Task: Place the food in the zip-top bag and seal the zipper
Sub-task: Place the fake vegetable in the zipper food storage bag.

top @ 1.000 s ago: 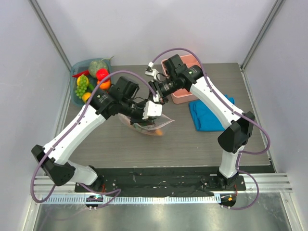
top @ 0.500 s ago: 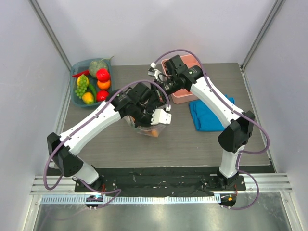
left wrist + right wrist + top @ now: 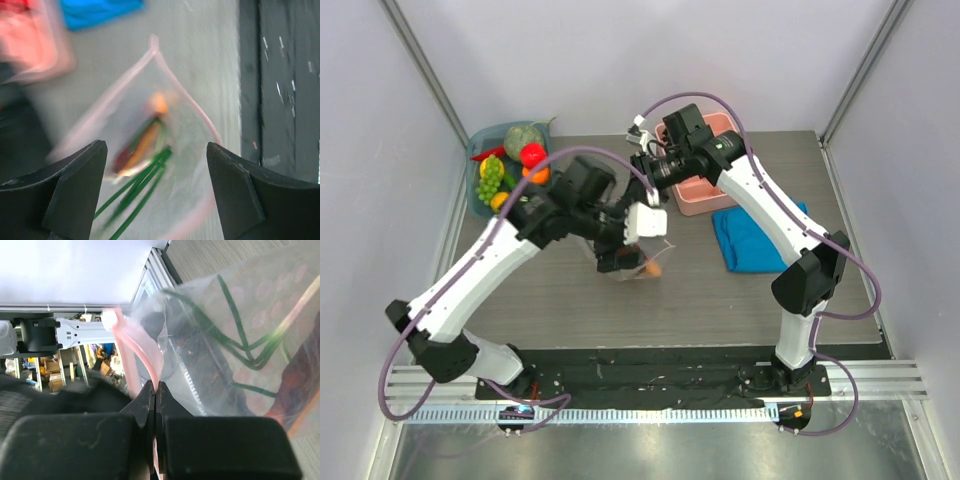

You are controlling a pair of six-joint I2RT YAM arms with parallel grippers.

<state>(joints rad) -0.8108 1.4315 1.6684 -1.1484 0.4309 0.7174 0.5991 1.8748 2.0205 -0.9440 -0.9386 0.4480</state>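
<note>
- Blue bin (image 3: 477, 200) at table's 10 o'clock: green grapes (image 3: 490, 178), red apple (image 3: 531, 154) and other toy produce not yet bagged.
- Left gripper (image 3: 155, 150): jaws wide, empty, poised over zip-top bag (image 3: 638, 268) near table centre.
- Bag mouth gapes. Orange piece (image 3: 160, 103), brown-red piece (image 3: 142, 145) and green stems (image 3: 145, 185) lie inside.
- Right gripper (image 3: 156, 390), at bag's 12 o'clock: jaws clamped on pink zipper (image 3: 131, 347), propping mouth up.
- Judgement: loading step.
- Lift left straight out, clear of rim.
- Right holds its pinch so mouth doesn't sag.
- Drop next piece through mouth centre.

Top camera looks down; wrist cameras closely share the bag (image 3: 186, 150).
</note>
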